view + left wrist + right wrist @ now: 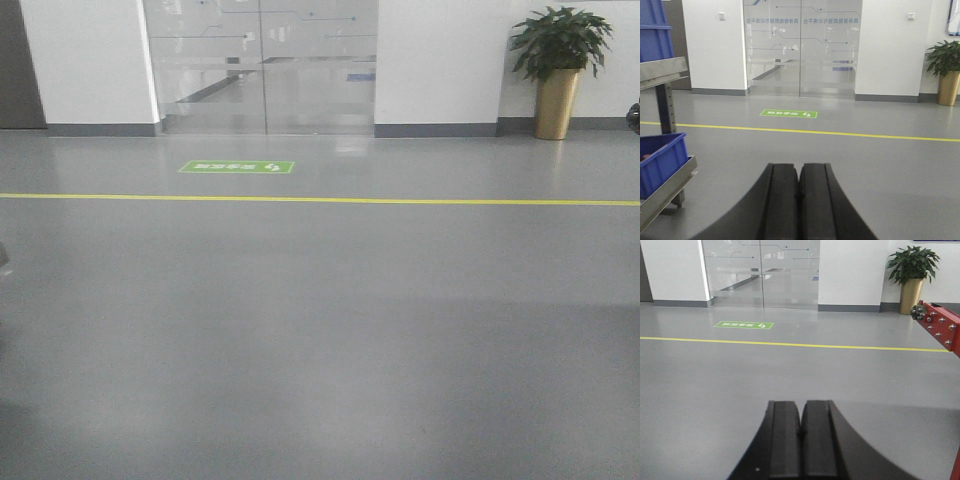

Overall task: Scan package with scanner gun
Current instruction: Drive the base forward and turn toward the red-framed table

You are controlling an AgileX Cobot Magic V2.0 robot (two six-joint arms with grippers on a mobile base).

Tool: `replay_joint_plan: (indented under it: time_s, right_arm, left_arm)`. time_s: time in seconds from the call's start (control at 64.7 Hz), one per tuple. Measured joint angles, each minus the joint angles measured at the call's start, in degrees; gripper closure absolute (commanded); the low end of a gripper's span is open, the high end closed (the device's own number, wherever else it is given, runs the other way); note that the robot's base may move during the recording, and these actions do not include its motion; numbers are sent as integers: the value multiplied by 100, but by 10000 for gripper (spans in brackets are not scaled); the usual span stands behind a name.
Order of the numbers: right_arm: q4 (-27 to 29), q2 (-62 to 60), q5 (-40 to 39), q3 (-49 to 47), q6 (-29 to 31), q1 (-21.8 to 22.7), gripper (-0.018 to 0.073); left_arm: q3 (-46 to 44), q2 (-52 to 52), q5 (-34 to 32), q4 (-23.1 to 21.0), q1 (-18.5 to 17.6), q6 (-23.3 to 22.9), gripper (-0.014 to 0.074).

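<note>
A grey floor is shown. The left gripper and right gripper are pressed together, holding nothing. No package or scanner gun is seen. The task seems unstarted, and both must first be found, perhaps by the blue bin at lower left.

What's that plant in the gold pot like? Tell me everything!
The plant has bushy dark green leaves spreading above a tall, shiny gold-coloured pot that narrows toward its bottom. It stands upright on the grey floor, close by the white wall, right of the glass doors. Only the floor is seen touching the pot.
</note>
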State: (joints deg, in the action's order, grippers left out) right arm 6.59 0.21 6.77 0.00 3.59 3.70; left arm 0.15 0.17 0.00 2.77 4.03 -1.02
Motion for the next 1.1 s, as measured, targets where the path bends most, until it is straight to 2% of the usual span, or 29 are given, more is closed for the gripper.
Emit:
replay_joint_plan:
  time_s: [1.098]
  right_arm:
    - [0,0,0,0,0,4,713]
  left_arm:
    - [0,0,0,0,0,0,707]
